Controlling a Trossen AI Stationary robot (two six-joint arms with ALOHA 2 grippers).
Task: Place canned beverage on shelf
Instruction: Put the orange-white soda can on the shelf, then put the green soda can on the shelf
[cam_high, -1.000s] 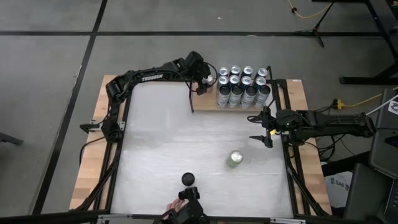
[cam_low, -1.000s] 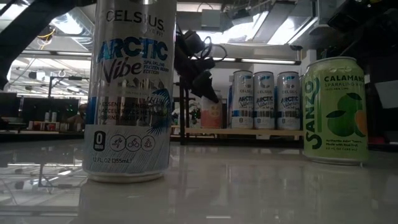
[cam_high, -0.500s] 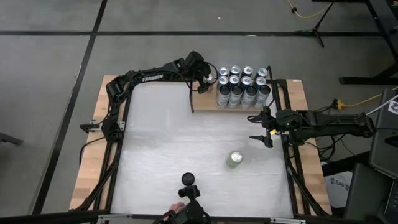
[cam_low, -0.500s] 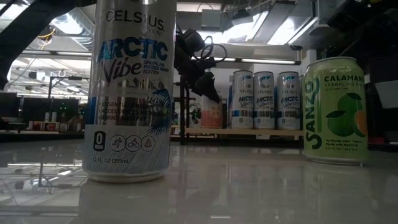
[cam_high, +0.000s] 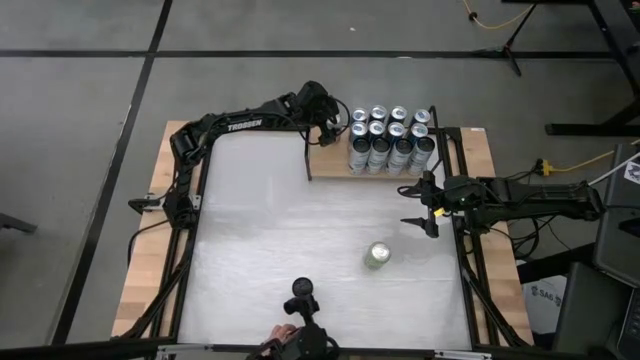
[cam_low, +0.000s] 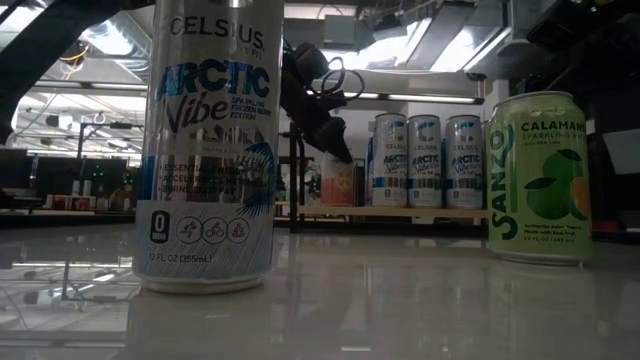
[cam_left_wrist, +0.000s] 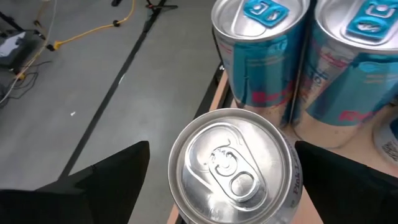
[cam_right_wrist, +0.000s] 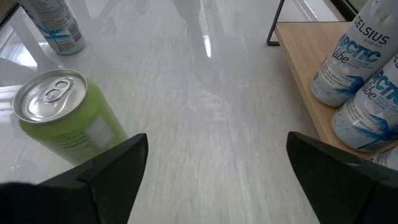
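The shelf (cam_high: 330, 166) stands at the table's far edge with several blue-and-silver cans (cam_high: 390, 140) in rows. At its left end stands a silver-topped can (cam_left_wrist: 233, 165), pink and orange in the low view (cam_low: 340, 182). My left gripper (cam_left_wrist: 222, 146) is open, slanting down over it (cam_high: 328, 130), one finger on either side of the can. A green can (cam_high: 377, 256) stands upright on the white table. My right gripper (cam_high: 425, 208) waits open near the table's right edge, short of the green can (cam_right_wrist: 59, 118).
A tall Celsius can (cam_low: 208, 150) stands upright near the table's near edge (cam_high: 303, 289). Thin black uprights (cam_high: 306, 150) rise at the shelf's ends. The white tabletop (cam_high: 270, 220) between the arms is mostly bare.
My left gripper has turned a little at the wrist above the shelf's left end, its fingers swinging slightly in the low view. The pink-and-orange can has stayed upright on the shelf.
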